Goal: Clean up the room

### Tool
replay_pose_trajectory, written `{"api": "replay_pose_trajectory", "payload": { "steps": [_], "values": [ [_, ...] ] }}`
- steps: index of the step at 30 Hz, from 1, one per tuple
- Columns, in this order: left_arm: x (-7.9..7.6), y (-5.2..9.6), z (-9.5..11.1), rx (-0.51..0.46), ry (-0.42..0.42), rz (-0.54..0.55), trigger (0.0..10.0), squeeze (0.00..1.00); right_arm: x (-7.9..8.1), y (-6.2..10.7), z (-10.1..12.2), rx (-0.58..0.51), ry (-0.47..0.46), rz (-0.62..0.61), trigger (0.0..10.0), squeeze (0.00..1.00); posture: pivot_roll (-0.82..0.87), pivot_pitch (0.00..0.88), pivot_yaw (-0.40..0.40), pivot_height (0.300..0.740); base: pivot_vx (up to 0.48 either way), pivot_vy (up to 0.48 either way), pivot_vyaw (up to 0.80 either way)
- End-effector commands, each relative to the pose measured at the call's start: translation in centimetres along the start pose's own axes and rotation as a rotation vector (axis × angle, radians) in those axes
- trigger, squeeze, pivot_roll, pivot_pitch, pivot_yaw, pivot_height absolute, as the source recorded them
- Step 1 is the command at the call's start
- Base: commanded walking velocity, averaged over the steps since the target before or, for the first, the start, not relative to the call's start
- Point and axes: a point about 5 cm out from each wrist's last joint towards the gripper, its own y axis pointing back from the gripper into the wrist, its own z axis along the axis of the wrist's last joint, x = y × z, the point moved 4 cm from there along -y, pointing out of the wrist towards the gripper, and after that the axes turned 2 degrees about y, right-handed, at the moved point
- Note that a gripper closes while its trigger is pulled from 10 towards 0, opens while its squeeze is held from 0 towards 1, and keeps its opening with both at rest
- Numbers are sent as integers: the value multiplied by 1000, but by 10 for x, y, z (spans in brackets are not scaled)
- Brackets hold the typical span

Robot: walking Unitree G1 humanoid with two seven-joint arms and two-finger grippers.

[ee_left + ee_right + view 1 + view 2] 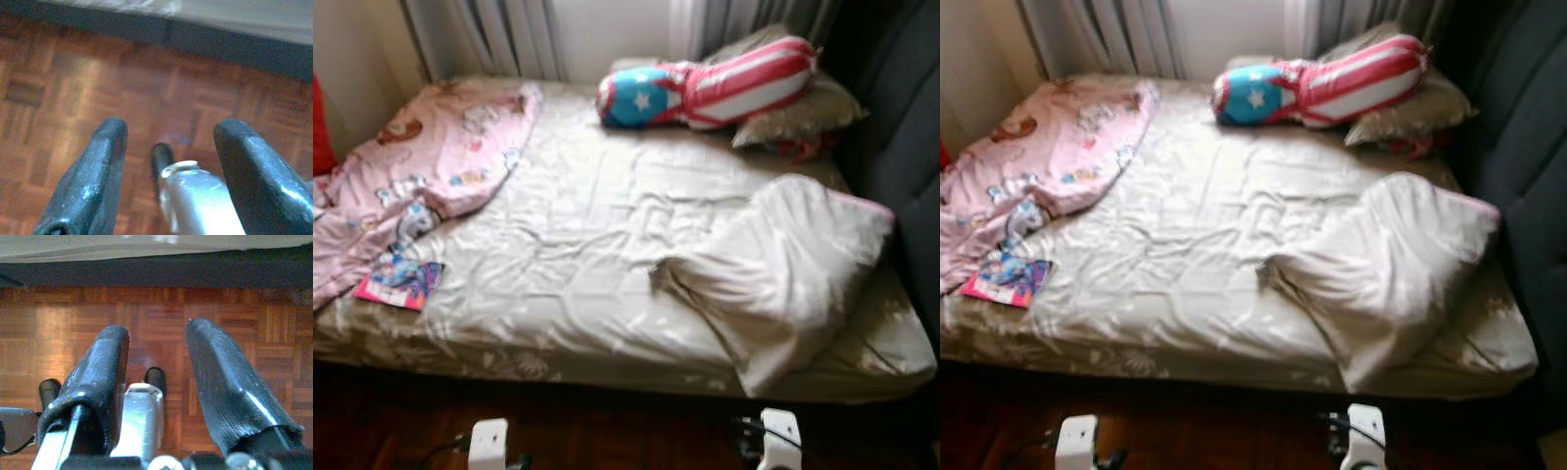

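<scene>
The bed [607,235] is untidy: a pink blanket [431,166] bunched at its left, a book [399,284] near the edge, a crumpled duvet [783,264] at right. Little looks done. Left gripper [168,142] and right gripper [156,362] hang over the floor [146,308], fingers wide, empty.

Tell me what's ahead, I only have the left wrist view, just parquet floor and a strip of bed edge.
Observer: A bed with a rumpled beige sheet is in front of the robot.
Operator: Anything lying on it?
Observer: A pink patterned blanket is bunched at the left side, with a colourful booklet beside it near the front edge.
Operator: And the right side?
Observer: A beige duvet lies crumpled there; a red, white and blue bolster sits at the far end.
</scene>
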Motion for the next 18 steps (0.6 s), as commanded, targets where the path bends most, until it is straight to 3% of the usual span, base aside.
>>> {"api": "replay_pose_trajectory", "payload": {
  "steps": [1, 5, 18],
  "values": [
    [-2, 2, -8, 25, -15, -10, 10000, 0, -3, 0, 2, -13, -10, -13, 10000, 0, -1, 44, -10, 740, 0, -394, 0],
    [-2, 3, -12, 34, -14, -10, 10000, 0, -3, 0, 0, -2, -17, -18, 10000, 0, -1, 33, -10, 740, 0, -370, 0],
    [-2, 3, -12, 32, 9, -11, 10000, 0, -5, 0, 1, 2, -8, -24, 10000, 0, -2, 44, -18, 740, 0, 0, 0]
  ]
}}
